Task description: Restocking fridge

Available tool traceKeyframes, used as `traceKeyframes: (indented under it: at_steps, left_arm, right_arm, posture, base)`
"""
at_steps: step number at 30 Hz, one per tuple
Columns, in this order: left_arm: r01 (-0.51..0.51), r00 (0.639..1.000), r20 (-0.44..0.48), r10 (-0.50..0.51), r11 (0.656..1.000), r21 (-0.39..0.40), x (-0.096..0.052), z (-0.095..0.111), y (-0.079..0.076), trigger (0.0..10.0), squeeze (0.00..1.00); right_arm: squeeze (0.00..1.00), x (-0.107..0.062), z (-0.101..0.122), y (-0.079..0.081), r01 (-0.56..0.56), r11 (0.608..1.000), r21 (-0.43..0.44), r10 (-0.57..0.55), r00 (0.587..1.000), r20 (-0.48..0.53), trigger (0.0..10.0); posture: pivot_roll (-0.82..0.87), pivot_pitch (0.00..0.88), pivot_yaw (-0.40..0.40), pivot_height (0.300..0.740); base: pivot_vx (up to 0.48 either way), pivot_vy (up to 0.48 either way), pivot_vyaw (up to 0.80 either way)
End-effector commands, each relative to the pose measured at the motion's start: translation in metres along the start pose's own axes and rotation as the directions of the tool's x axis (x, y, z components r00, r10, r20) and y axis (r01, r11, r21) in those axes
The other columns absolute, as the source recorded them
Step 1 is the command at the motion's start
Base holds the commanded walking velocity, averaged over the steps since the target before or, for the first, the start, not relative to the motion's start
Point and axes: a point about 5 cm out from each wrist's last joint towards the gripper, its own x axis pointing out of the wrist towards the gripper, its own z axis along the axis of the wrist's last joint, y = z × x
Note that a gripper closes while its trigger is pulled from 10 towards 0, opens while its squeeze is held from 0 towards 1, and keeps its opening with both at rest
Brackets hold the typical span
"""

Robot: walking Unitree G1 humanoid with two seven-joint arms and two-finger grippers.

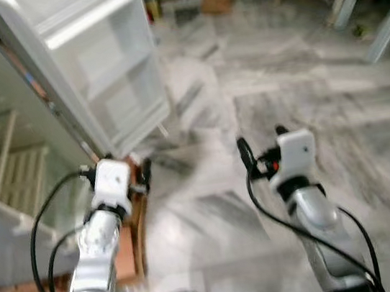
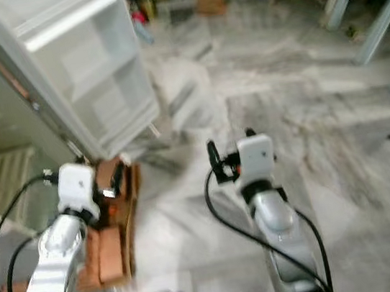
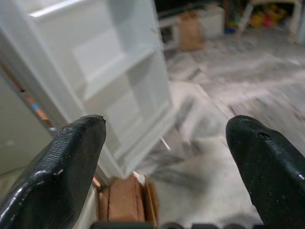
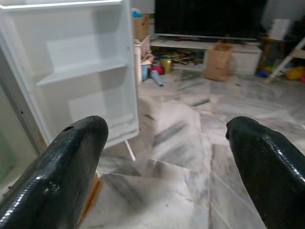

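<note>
Blurrily, the open white fridge door [image 1: 96, 65] stands far left, its top cut off. Left gripper [image 3: 167, 157] and right gripper [image 4: 167, 157] hover spread, empty, over marble floor [image 1: 290, 96]; cardboard box [image 2: 112, 230] near left.

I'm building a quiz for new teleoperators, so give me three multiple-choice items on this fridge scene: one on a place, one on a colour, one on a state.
1. Where does the cardboard box sit?
A. On the floor below the open fridge door
B. On a door shelf
C. On the blue table

2. What colour is the floor?
A. Dark wood
B. Grey-white marble
C. Green carpet

3. How do the fingers of both grippers stand?
A. Both shut
B. Both open, holding nothing
C. Left shut on a bottle

Answers:
1 A, the box lies on the floor by the door's lower corner.
2 B, veined grey-white tiles.
3 B, the left gripper and right gripper each show fingers spread with nothing between.
</note>
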Motion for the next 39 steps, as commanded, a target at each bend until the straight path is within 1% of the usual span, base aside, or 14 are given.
traceKeyframes:
  at_steps: [1, 3, 4, 7, 10, 16, 18, 20, 23, 28, 33, 36, 37, 39]
  left_arm:
    - [0.028, 1.0, -0.003, -0.028, 0.999, -0.026, 0.003, -0.003, -0.01, 10.0, 0.0]
    - [0.067, 0.998, -0.011, -0.067, 0.997, -0.024, 0.006, -0.005, -0.019, 10.0, 0.0]
    - [0.067, 0.998, -0.011, -0.067, 0.997, -0.024, 0.006, -0.005, -0.019, 10.0, 0.0]
    - [0.114, 0.993, -0.006, -0.115, 0.993, -0.016, 0.01, -0.003, -0.029, 10.0, 0.0]
    - [0.15, 0.989, -0.009, -0.15, 0.989, 0.006, 0.01, -0.003, -0.034, 10.0, 0.0]
    - [0.194, 0.981, -0.004, -0.194, 0.981, -0.008, 0.005, -0.002, -0.041, 10.0, 0.0]
    - [0.195, 0.981, -0.003, -0.195, 0.981, -0.01, 0.005, -0.002, -0.041, 10.0, 0.0]
    - [0.197, 0.98, 0.001, -0.197, 0.98, -0.019, 0.006, -0.002, -0.042, 10.0, 0.0]
    - [0.207, 0.978, 0.003, -0.207, 0.978, -0.022, 0.006, -0.002, -0.045, 10.0, 0.0]
    - [0.209, 0.978, 0.001, -0.209, 0.978, -0.027, 0.006, -0.002, -0.046, 10.0, 0.0]
    - [0.207, 0.978, 0.002, -0.207, 0.978, -0.022, 0.009, 0.0, -0.049, 10.0, 0.0]
    - [0.19, 0.982, 0.014, -0.19, 0.981, -0.038, 0.011, 0.003, -0.048, 10.0, 0.0]
    - [0.166, 0.986, 0.007, -0.166, 0.985, -0.042, 0.012, 0.002, -0.046, 10.0, 0.0]
    - [0.156, 0.988, 0.004, -0.156, 0.987, -0.045, 0.012, 0.002, -0.045, 10.0, 0.0]
  right_arm:
    - [0.0, 0.001, -0.007, -0.004, 0.036, 0.999, 0.003, -0.036, 0.999, -0.012, 10.0]
    - [0.0, 0.004, -0.009, -0.002, 0.047, 0.999, 0.021, -0.046, 0.999, -0.018, 10.0]
    - [0.0, 0.004, -0.009, -0.002, 0.047, 0.999, 0.021, -0.046, 0.999, -0.018, 10.0]
    - [0.0, 0.008, -0.007, -0.001, 0.043, 0.999, 0.025, -0.043, 0.999, -0.017, 10.0]
    - [0.0, 0.01, -0.008, -0.001, 0.047, 0.999, 0.024, -0.046, 0.999, -0.021, 10.0]
    - [0.0, 0.013, -0.009, 0.003, 0.041, 0.999, 0.021, -0.04, 0.999, -0.016, 10.0]
    - [0.0, 0.013, -0.009, 0.003, 0.041, 0.999, 0.021, -0.041, 0.999, -0.013, 10.0]
    - [0.0, 0.018, -0.009, 0.006, 0.027, 1.0, 0.015, -0.027, 1.0, 0.001, 10.0]
    - [0.0, 0.021, -0.005, 0.006, 0.02, 1.0, 0.009, -0.02, 1.0, 0.014, 10.0]
    - [0.0, 0.021, -0.005, 0.005, 0.018, 1.0, 0.005, -0.018, 1.0, 0.015, 10.0]
    - [0.0, 0.021, -0.004, 0.008, 0.013, 1.0, 0.005, -0.013, 1.0, 0.019, 10.0]
    - [0.0, 0.019, -0.004, 0.008, 0.014, 1.0, 0.005, -0.014, 1.0, 0.023, 10.0]
    - [0.0, 0.019, -0.003, 0.007, 0.019, 1.0, 0.015, -0.02, 0.999, 0.029, 10.0]
    - [0.0, 0.019, -0.003, 0.007, 0.022, 1.0, 0.019, -0.022, 0.999, 0.033, 10.0]
  posture:
    - [0.03, 0.02, 0.049, 0.74]
    - [0.01, 0.008, 0.05, 0.74]
    - [0.01, 0.008, 0.05, 0.74]
    - [0.01, 0.005, 0.051, 0.74]
    - [0.01, 0.003, 0.05, 0.74]
    - [0.01, 0.019, 0.052, 0.74]
    - [0.01, 0.019, 0.052, 0.74]
    - [0.01, 0.026, 0.052, 0.74]
    - [0.01, 0.034, 0.045, 0.74]
    - [0.01, 0.037, 0.042, 0.74]
    - [0.0, 0.045, 0.043, 0.74]
    - [0.0, 0.048, 0.045, 0.74]
    - [0.0, 0.049, 0.046, 0.74]
    - [0.0, 0.05, 0.047, 0.74]
  base:
    - [0.48, 0.0, 0.79]
    - [0.48, 0.0, 0.0]
    - [0.48, 0.0, 0.0]
    - [0.474, 0.0, -0.73]
    - [0.419, -0.178, -0.8]
    - [0.086, -0.434, -0.8]
    - [0.0, -0.461, -0.8]
    - [0.0, -0.465, -0.8]
    - [0.0, -0.472, -0.8]
    - [0.0, -0.472, -0.8]
    - [0.0, -0.472, -0.8]
    - [0.367, -0.304, -0.8]
    - [0.461, 0.0, -0.48]
    - [0.461, 0.0, -0.48]
